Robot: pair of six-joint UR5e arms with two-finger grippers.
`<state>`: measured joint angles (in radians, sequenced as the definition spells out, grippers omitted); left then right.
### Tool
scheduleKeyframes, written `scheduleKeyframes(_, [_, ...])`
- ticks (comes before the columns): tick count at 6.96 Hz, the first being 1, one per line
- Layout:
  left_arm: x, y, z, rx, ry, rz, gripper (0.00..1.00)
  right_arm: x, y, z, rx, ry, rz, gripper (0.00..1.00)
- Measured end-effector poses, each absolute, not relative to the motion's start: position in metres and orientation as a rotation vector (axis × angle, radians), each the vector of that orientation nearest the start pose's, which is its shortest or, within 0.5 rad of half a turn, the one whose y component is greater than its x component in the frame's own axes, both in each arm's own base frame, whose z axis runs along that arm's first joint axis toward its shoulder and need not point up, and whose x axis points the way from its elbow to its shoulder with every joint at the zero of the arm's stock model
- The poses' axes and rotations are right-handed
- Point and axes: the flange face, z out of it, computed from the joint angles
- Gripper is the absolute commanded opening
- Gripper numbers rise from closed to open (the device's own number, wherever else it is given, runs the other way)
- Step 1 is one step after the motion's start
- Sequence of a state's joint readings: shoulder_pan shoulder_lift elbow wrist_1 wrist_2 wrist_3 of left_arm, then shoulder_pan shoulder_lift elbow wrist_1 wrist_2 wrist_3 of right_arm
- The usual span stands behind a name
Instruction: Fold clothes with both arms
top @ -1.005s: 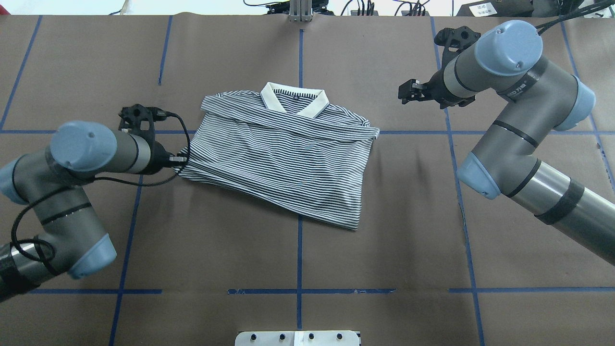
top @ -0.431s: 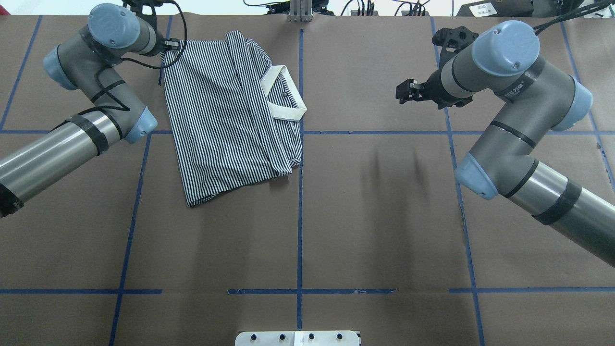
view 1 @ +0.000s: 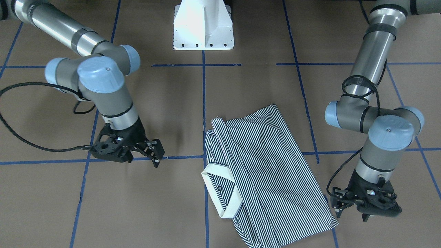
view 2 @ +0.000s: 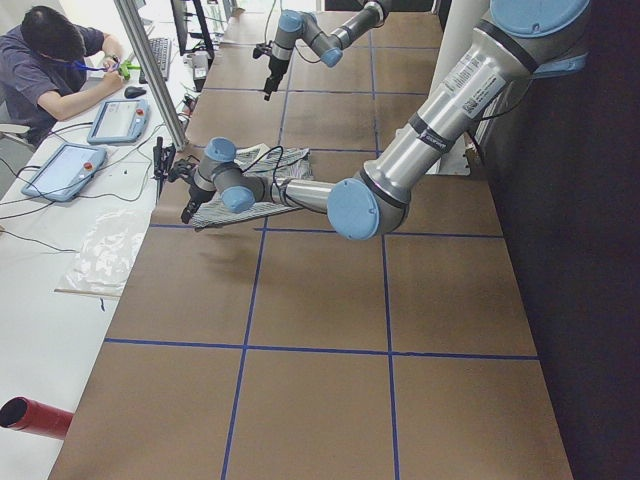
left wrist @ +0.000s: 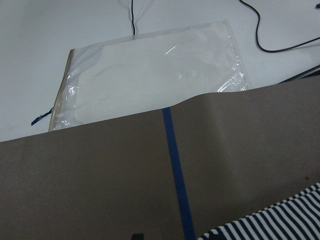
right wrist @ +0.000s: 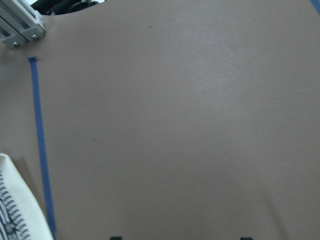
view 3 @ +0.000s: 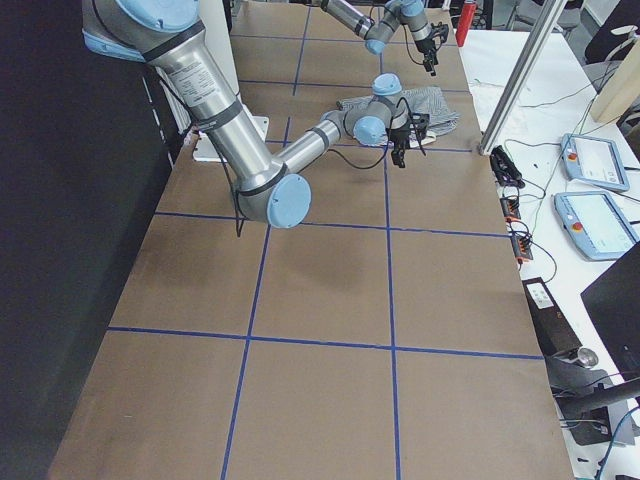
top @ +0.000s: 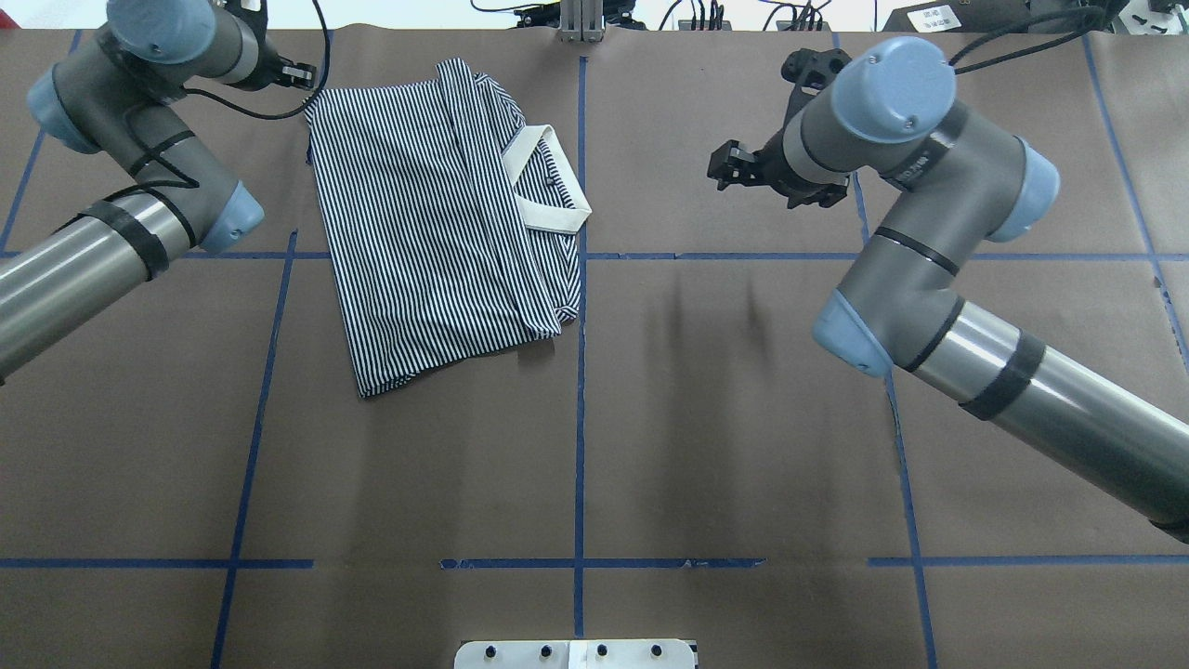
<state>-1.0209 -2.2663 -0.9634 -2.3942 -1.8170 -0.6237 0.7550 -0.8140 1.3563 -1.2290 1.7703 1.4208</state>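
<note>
The striped polo shirt [top: 427, 223] lies folded on the brown table, far and left of centre, with its cream collar [top: 550, 177] turned toward the middle. It also shows in the front view [view 1: 268, 179]. My left gripper [top: 302, 74] is open and empty, just off the shirt's far left corner; in the front view [view 1: 352, 213] its fingers stand apart beside that corner. A shirt edge [left wrist: 270, 225] shows in the left wrist view. My right gripper [top: 726, 169] is open and empty, hovering right of the collar, clear of the cloth, as the front view [view 1: 155, 153] confirms.
Blue tape lines [top: 581, 390] grid the table. The white pedestal [view 1: 202, 26] stands at the near edge. A clear plastic bag [left wrist: 150, 75] lies past the far edge. An operator [view 2: 60, 60] sits beyond that edge, with tablets [view 3: 590, 190] on the side bench.
My left gripper swung the shirt by its corner to the far left, turning it a quarter turn, then let go and drew slightly back. My right arm moved left toward the shirt.
</note>
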Motion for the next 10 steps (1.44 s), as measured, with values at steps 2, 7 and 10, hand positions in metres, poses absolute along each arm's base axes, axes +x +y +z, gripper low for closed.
scheduleKeyframes(2, [0.318, -0.733, 0.429, 0.640, 0.715, 0.063, 1.00, -0.550, -0.621, 0.216, 0.220, -0.906, 0.600, 0.59])
scheduleKeyframes(7, [0.319, -0.732, 0.420, 0.650, 0.726, 0.066, 1.00, -0.642, -0.597, 0.205, 0.253, -0.905, 0.683, 0.60])
scheduleKeyframes(10, [0.319, -0.732, 0.420, 0.651, 0.727, 0.066, 1.00, -0.653, -0.588, 0.214, 0.249, -0.884, 0.678, 0.01])
